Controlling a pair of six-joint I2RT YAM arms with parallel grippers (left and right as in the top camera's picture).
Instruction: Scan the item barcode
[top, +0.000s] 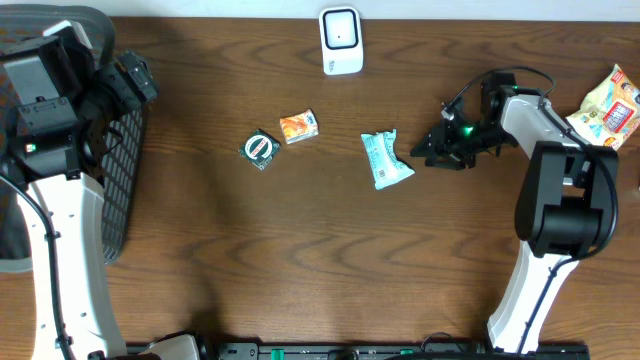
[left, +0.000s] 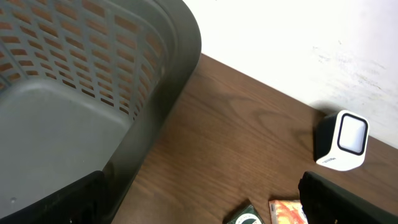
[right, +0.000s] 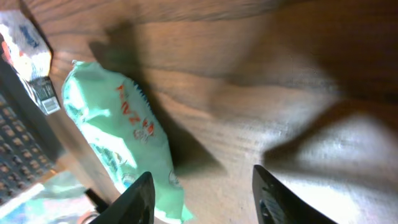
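A white barcode scanner (top: 340, 41) stands at the table's far edge and also shows in the left wrist view as the scanner (left: 344, 140). A mint-green packet (top: 385, 160) lies flat on the wood right of centre. My right gripper (top: 432, 150) sits just right of it, low over the table. In the right wrist view the packet (right: 118, 130) lies beside the left finger (right: 140, 200). The right gripper (right: 202, 177) is open with only bare wood between its fingers. My left gripper (left: 199, 208) hangs open and empty by the basket.
A grey mesh basket (top: 122, 170) stands at the left edge. An orange packet (top: 298, 126) and a dark green round-label packet (top: 260, 149) lie left of centre. A yellow snack bag (top: 610, 105) sits at the far right.
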